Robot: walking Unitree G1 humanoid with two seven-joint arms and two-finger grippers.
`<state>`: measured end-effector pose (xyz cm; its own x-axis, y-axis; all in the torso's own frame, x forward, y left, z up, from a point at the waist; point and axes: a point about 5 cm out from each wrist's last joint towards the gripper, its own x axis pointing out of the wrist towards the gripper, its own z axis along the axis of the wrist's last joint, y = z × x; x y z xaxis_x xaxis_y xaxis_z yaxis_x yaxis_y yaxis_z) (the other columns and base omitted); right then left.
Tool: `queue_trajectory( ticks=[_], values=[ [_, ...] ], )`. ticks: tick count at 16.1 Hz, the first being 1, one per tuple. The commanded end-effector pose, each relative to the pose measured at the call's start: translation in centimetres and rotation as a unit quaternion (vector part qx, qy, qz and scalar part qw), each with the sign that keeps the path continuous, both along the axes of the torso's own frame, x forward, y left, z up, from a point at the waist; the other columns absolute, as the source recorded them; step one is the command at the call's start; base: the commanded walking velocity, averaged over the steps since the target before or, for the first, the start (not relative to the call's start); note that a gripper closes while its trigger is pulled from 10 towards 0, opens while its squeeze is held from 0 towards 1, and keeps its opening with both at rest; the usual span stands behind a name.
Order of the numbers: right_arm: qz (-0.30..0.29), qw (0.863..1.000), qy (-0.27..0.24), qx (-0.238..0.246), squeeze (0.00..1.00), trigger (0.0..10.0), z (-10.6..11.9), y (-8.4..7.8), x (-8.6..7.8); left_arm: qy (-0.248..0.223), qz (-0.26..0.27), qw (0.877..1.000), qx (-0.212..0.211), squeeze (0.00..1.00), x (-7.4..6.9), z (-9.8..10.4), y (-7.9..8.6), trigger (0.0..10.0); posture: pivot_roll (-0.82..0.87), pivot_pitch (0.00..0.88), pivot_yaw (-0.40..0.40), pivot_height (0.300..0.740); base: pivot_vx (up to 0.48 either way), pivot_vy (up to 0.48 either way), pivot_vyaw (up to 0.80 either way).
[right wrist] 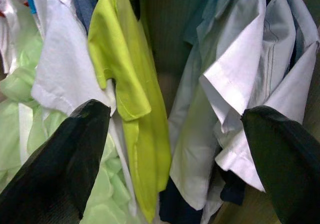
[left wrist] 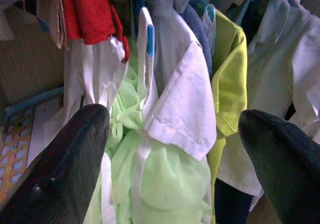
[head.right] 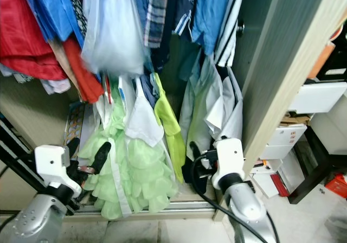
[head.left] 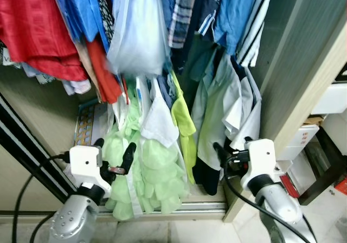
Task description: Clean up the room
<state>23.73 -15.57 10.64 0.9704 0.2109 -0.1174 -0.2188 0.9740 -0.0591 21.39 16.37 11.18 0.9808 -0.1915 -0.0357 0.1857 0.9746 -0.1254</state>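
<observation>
Clothes [head.left: 157, 118] hang lengthwise just ahead of both wide-open, empty grippers; left gripper [head.left: 115, 157] seems nearer than right gripper [head.left: 226, 153].

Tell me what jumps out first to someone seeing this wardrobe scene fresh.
A packed rail of hanging clothes dominates: a red garment at upper left, blue shirts beside it. Lower down hangs a frilly pale green dress, with a lime yellow shirt to its right. The left gripper and right gripper are raised, open, before them.
</observation>
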Motion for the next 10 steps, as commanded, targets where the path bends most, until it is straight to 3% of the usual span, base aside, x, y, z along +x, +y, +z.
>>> queue_trajectory(
  ticks=[1, 3, 9, 10],
  values=[
    [0.004, 1.000, -0.012, -0.006, 0.00, 10.0, 0.5, 0.1, -0.1, 0.007, 0.002, 1.000, 0.004, 0.00, 0.2, -0.3, -0.1, 10.0, -0.05, 0.000, 0.040, 0.740, 0.000, 0.000, 0.00],
    [0.009, 1.000, -0.015, -0.013, 0.00, 10.0, 0.6, 0.3, -0.2, 0.010, 0.011, 1.000, -0.004, 0.00, 0.2, -0.5, -0.2, 10.0, -0.06, 0.000, 0.035, 0.740, 0.000, 0.000, 0.21],
    [0.001, 1.000, -0.027, -0.016, 0.00, 10.0, 1.3, 0.2, 1.3, 0.002, -0.014, 1.000, -0.013, 0.00, 0.9, 0.0, -1.6, 10.0, -0.06, 0.033, 0.021, 0.740, 0.000, 0.000, 0.80],
    [-0.003, 1.000, -0.026, -0.008, 0.00, 10.0, 1.3, 0.2, 1.3, 0.002, -0.011, 1.000, -0.014, 0.00, 1.0, 0.0, -1.6, 10.0, -0.06, 0.037, 0.022, 0.740, 0.000, 0.000, 0.00]
  ],
)
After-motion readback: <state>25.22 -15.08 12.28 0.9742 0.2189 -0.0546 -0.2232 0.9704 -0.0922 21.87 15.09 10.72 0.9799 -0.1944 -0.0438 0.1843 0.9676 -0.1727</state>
